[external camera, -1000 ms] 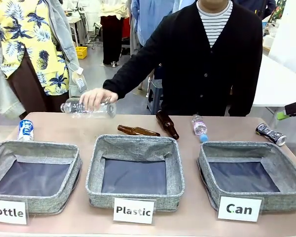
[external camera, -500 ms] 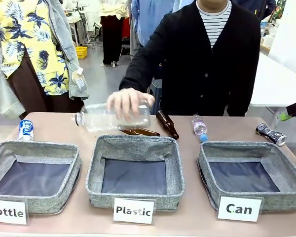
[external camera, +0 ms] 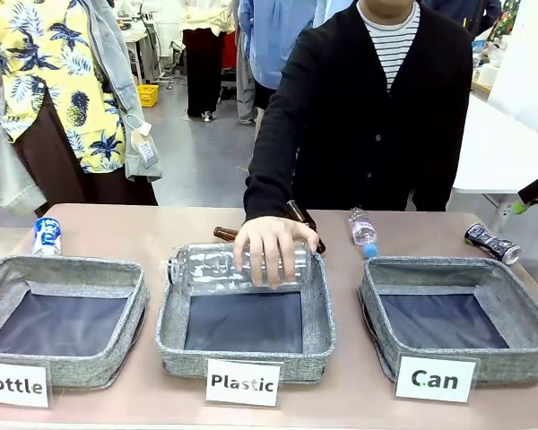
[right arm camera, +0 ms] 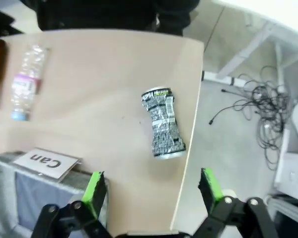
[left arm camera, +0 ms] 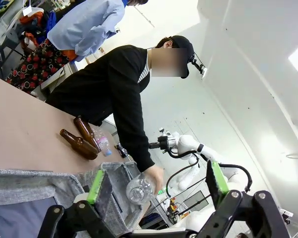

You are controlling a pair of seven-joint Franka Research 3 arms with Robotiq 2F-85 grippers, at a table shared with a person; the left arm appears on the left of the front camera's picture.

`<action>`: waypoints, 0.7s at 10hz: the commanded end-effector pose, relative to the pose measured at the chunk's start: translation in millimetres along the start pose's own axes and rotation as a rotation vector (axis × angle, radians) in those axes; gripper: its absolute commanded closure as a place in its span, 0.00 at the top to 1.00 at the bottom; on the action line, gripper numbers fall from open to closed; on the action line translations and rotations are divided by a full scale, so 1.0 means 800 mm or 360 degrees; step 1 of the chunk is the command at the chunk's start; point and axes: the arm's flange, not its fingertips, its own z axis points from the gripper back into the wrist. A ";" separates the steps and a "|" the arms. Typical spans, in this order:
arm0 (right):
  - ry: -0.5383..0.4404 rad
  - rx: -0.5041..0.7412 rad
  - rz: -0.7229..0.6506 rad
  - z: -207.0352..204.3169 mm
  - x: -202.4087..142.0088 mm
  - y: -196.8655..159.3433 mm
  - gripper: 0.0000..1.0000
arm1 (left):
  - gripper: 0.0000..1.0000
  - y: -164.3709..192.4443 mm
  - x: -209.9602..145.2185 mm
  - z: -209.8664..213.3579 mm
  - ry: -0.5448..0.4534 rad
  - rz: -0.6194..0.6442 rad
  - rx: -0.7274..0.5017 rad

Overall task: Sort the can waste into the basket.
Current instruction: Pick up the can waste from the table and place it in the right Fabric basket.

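The crushed black and silver can (external camera: 491, 243) lies at the table's far right corner, behind the grey basket (external camera: 448, 266) with the white "Can" card (external camera: 435, 379). In the right wrist view this crushed can (right arm camera: 163, 130) lies just ahead of my open right gripper (right arm camera: 152, 188), near the table edge, with nothing between the fingers. The blue and white can (external camera: 47, 236) stands at the far left, behind the "Bottle" bin. My left gripper (left arm camera: 156, 182) hangs open and empty above the table's left side.
The person's hand (external camera: 267, 246) holds a large clear bottle (external camera: 224, 267) over the "Plastic" bin (external camera: 242, 358). Two brown bottles (external camera: 301, 224) and a small plastic bottle (external camera: 362, 228) lie behind the bins. The "Bottle" bin (external camera: 63, 269) sits at the left.
The person's hand carried the large clear bottle from the table's far left to over the "Plastic" bin. My right gripper came down slightly, still at the picture's right edge.
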 end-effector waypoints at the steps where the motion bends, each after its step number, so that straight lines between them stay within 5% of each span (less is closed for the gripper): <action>1: 0.0036 0.0022 0.0098 -0.009 0.022 -0.022 1.00 | 1.00 -0.003 -0.003 0.000 0.0010 -0.0027 -0.0019; 7: 0.0193 -0.0083 0.0496 -0.051 0.048 -0.015 1.00 | 1.00 -0.003 -0.003 0.000 0.0010 -0.0027 -0.0019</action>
